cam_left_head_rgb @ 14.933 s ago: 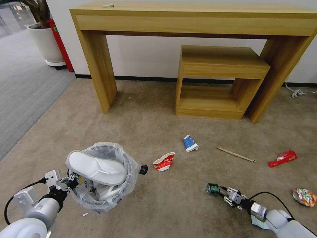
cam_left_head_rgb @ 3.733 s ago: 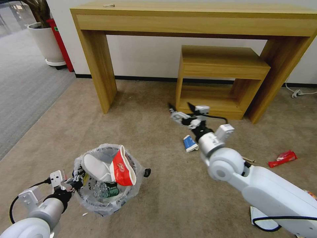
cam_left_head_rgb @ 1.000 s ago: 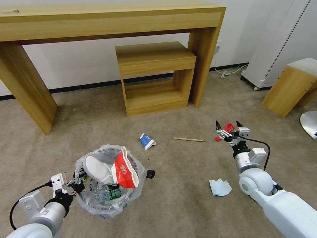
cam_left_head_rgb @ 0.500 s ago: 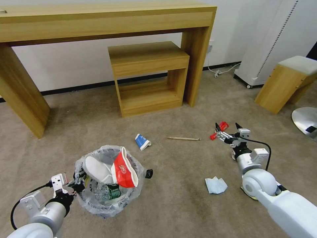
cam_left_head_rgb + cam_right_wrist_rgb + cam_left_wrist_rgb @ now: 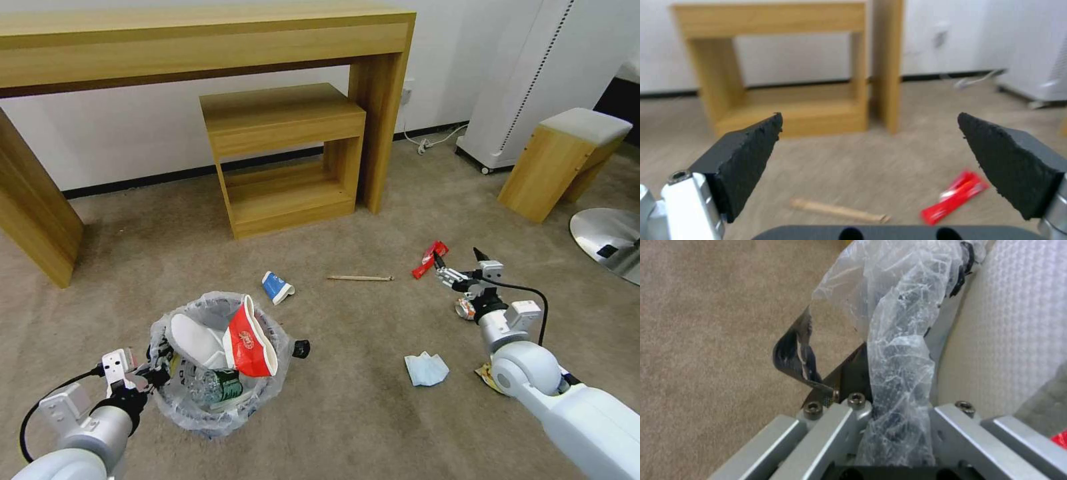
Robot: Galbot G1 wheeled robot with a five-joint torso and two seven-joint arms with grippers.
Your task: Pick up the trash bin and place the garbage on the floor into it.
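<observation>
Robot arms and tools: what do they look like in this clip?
Both arms are glossy white with rounded joints and grey metal wrist sections, each with a black cable looping along it. The left tool has silver bracket-like links with hex screws. The right tool has pointed black wedge fingers with rough inner faces.

two white arms low and forward

left gripper (image 5: 155,375) is clamped on the bag-lined rim of the small round trash bin (image 5: 220,420); right gripper (image 5: 460,261) reaches forward, black fingers (image 5: 746,156) spread wide.

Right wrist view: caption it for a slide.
Open right hand above the floor, a wooden stick and red wrapper ahead.
</observation>
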